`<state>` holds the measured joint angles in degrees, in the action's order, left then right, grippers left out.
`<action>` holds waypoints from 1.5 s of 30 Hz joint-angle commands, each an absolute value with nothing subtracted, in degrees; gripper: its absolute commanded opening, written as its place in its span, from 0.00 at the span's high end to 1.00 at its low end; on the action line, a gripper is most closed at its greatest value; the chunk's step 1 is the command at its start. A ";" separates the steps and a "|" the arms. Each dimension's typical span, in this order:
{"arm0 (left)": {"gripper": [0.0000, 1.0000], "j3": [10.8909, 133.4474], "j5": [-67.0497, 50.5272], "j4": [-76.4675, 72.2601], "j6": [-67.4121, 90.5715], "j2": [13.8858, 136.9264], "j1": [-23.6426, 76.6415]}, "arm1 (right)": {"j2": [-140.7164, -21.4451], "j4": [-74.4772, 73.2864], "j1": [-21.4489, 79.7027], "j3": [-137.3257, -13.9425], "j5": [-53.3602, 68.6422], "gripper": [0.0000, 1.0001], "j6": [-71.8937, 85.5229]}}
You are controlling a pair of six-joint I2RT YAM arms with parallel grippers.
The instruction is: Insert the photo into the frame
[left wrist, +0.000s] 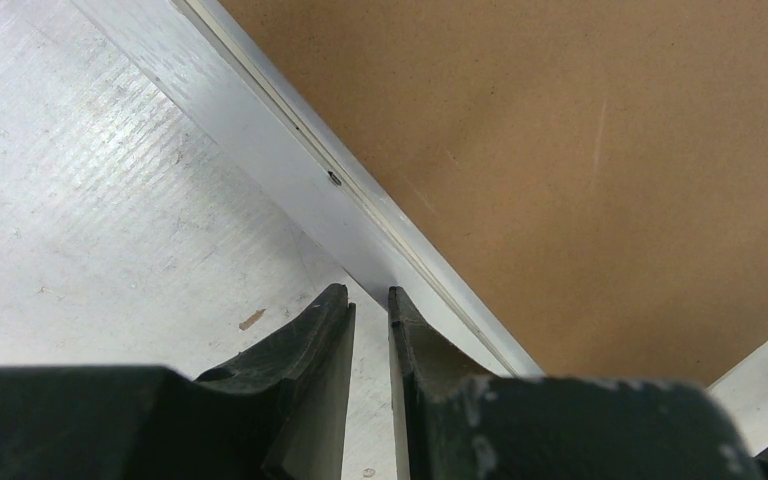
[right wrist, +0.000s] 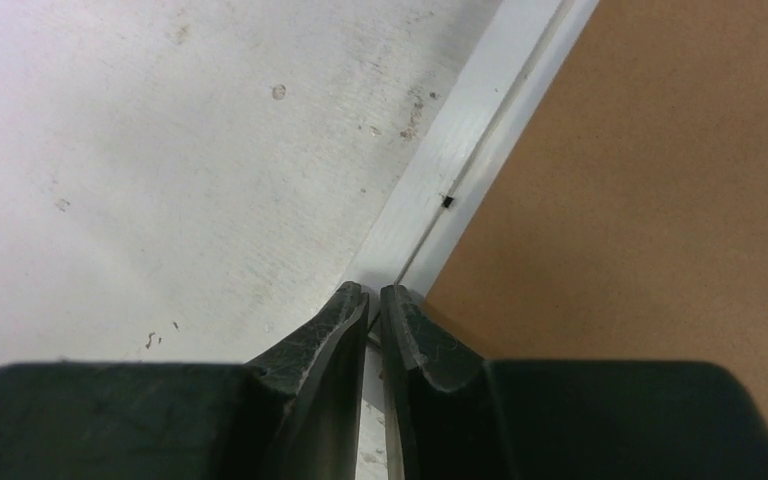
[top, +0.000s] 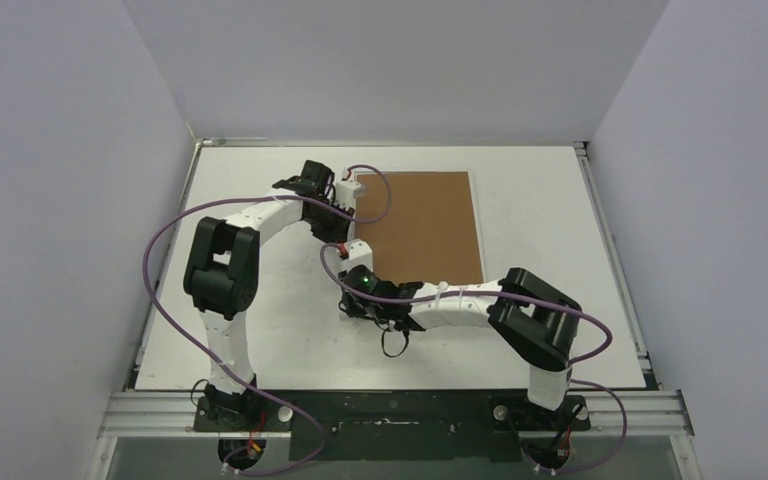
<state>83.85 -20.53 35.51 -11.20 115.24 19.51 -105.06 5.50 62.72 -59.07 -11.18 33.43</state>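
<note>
Half done, probably: backing board [top: 425, 225] lies in frame [right wrist: 455, 135], photo unseen, maybe beneath. Right gripper [right wrist: 372, 290] clenched at frame rim; left gripper [left wrist: 368, 295] slit-wide, cannot tell if gripping.

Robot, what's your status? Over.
Left gripper and right gripper at frame left rim, jaws near shut, grip unclear. Frame lies brown backing up. Photo not in sight. Nothing blocking.

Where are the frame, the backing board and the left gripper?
frame [right wrist: 422, 185], right wrist view, white edge
backing board [top: 422, 225], top view, brown middle
left gripper [left wrist: 367, 300], left wrist view, between fingertips
</note>
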 commanded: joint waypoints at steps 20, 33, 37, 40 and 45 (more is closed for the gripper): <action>0.82 83.34 -18.83 35.57 -11.44 117.16 19.47 | -67.78 -15.31 30.49 -46.29 -3.02 0.43 32.28; 0.83 83.65 -18.87 35.86 -11.59 117.03 19.42 | -72.56 -17.86 13.44 -40.19 -1.01 0.37 36.03; 0.83 83.68 -18.89 35.77 -11.57 116.99 19.51 | -76.09 -13.67 12.51 -40.20 4.38 0.39 36.71; 0.83 83.67 -18.90 35.77 -11.55 116.98 19.51 | -76.94 -12.24 12.41 -40.30 6.75 0.41 37.41; 0.83 83.45 -18.90 35.67 -11.74 116.90 19.45 | -76.84 -11.18 12.47 -39.36 8.68 0.44 38.33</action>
<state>83.88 -20.97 35.53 -10.79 115.24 19.46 -77.38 -15.20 12.45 -40.16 5.78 36.95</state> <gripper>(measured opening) 0.176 0.569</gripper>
